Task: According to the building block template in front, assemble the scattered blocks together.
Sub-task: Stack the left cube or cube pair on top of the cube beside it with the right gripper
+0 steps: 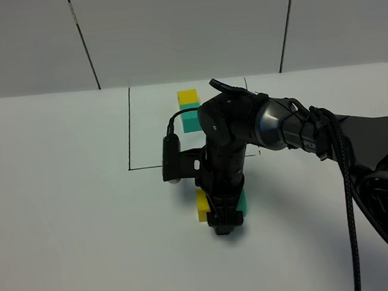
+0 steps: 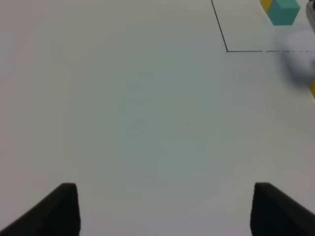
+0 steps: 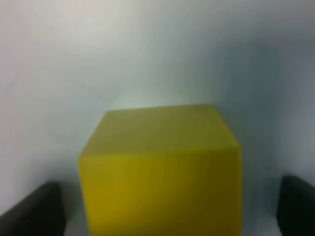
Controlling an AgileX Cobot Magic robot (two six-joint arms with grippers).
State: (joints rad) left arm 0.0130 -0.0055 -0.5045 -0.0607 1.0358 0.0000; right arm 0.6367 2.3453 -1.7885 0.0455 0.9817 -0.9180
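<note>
Right gripper (image 3: 165, 206) is straddling the yellow block (image 3: 160, 167). Its jaws stand apart, with a sliver of table showing between each dark finger (image 3: 29, 211) and the cube's sides, so nothing is clamped yet. This looks like the pinch on the yellow piece. The thing to get right is centring, so that both pads land flat on opposite faces together. If one finger arrives first, the cube will probably skid or twist on this smooth top.

The block itself is a plain matte cube with flat faces and crisp edges, good for a square grip and poor for a corner one.

Pulling out to the high view, the teal block (image 1: 240, 199) sits just on the other side of the gripper. Whether the two cubes touch is hidden behind the fingers, so the close should be gentle enough not to nudge it.

Beyond them lies the building block template (image 1: 190, 111), yellow joined to teal inside the thin black outline (image 1: 129, 131).

The left gripper (image 2: 166, 199) hangs over bare white table (image 2: 123, 108), jaws wide and empty.
</note>
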